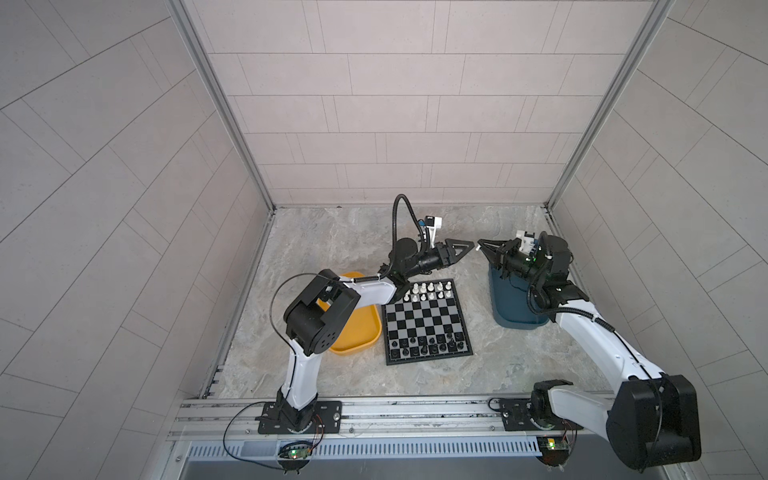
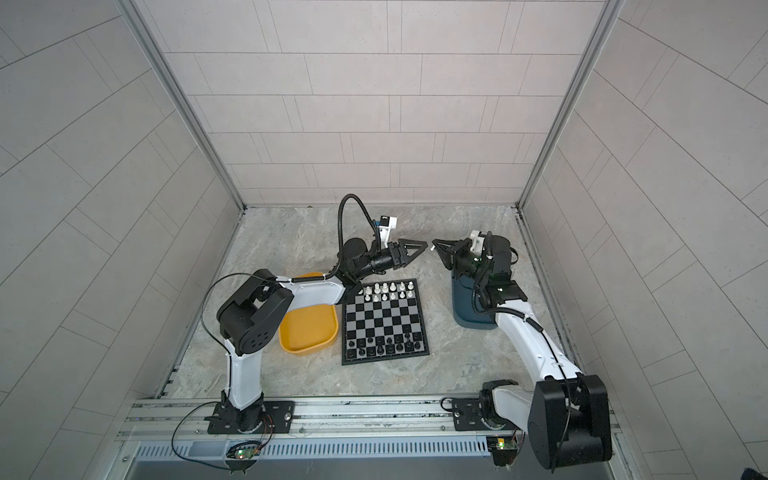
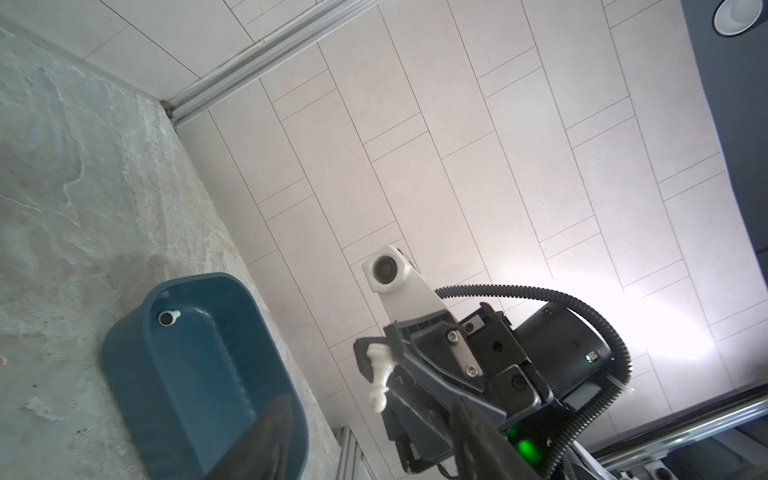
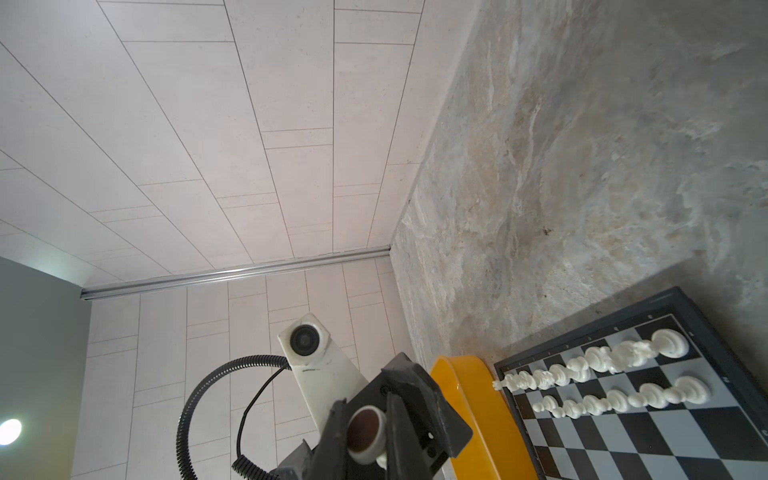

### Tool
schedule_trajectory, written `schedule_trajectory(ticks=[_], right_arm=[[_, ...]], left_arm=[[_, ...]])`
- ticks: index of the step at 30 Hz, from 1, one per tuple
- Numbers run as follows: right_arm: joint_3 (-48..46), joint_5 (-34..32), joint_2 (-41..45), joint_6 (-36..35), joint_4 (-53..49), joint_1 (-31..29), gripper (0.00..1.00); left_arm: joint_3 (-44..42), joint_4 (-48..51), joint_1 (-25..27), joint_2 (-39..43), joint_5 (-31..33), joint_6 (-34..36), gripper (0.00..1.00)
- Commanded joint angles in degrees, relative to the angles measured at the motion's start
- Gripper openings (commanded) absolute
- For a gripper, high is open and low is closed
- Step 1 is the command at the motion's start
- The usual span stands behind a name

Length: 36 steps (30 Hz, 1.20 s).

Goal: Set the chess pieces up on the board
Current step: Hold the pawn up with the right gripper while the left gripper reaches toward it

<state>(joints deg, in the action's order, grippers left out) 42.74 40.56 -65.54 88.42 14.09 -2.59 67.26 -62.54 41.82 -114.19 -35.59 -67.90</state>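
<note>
Holding one white piece (image 3: 376, 376) tight in its closed jaws, the right gripper (image 1: 482, 243) hangs in the air past the far edge of the board (image 1: 428, 320). The left gripper (image 1: 471, 245) points straight at it, tip to tip. Its jaws stand apart and grip nothing. The held piece sits crosswise at the right gripper's tip, in line with the gap in the left jaws. It may be touching the left tips, but I cannot tell from these views.

On the board, the other white pieces (image 1: 423, 287) stand in the two far rows. The black pieces (image 1: 423, 350) stand in the two near rows, some a bit out of line. A yellow tray (image 1: 361, 332) sits just left of the board. A dark blue bin (image 3: 124, 365) sits to the right, under the right arm. A spare white piece (image 3: 168, 318) lies on its side inside the bin.
</note>
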Motion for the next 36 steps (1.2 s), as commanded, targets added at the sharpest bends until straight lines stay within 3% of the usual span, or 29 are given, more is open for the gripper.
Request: schedule_trajectory(ticks=[1,22,36], right_arm=[[-0.7,-1.2,0.5,8.8,4.6,-0.2,0.01],[-2.4,-2.1,0.9,9.1,4.7,-1.5,0.01],[-2.9,-2.6,0.8,9.6,5.8,-1.8,0.01]], left_arm=[[0.6,-8.2,1.1,-1.0,-0.4,-2.7,0.64],[2.3,-12.5,1.4,-3.2,0.2,-6.8,0.43],[1.8,-12.9,2.7,-3.4,1.0,-7.9,0.38]])
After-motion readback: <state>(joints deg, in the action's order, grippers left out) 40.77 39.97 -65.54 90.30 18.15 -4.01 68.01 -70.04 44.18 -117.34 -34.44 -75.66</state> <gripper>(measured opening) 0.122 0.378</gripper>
